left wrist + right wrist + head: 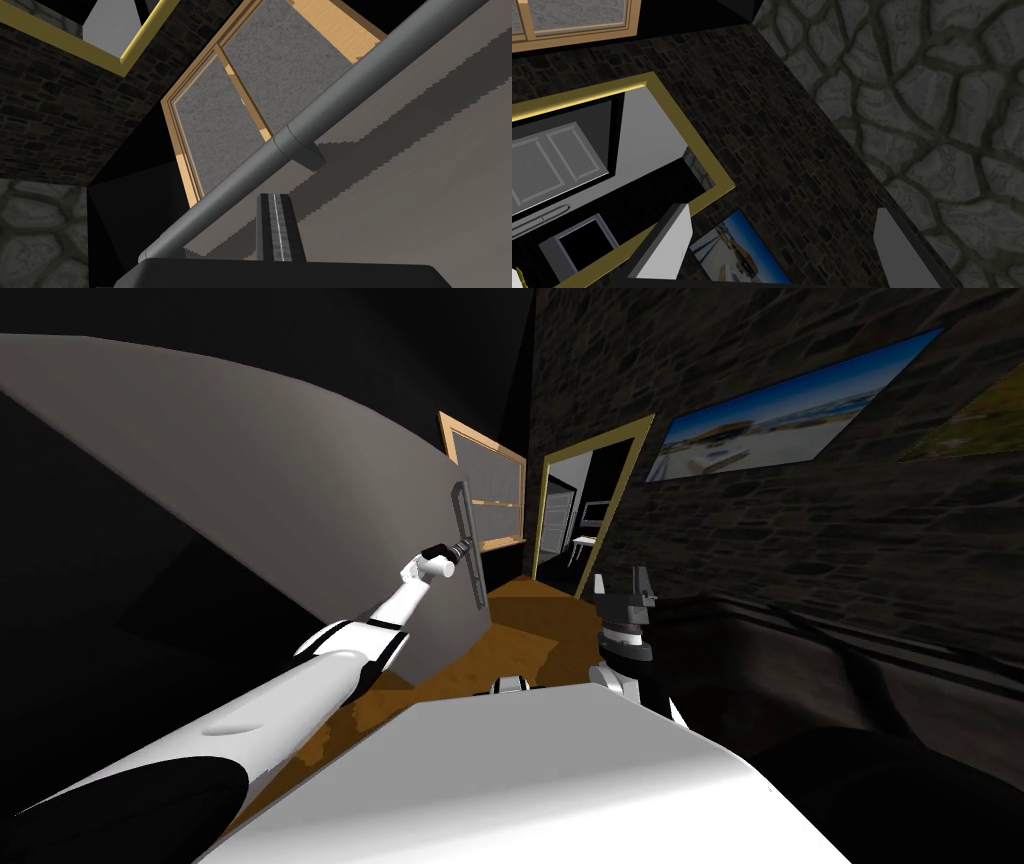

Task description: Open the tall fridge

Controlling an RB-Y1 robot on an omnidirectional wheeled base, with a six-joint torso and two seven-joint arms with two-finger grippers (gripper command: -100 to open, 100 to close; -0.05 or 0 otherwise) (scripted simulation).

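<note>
Bits you can't really make out

The fridge (250, 478) runs off the head view's edge, so no top or far side. Its handle (300, 135) gets chopped by the left wrist view's edge. The left gripper (463, 550) is tiny but visible in the head view. The wall picture (737, 255) is cut off too.
</note>
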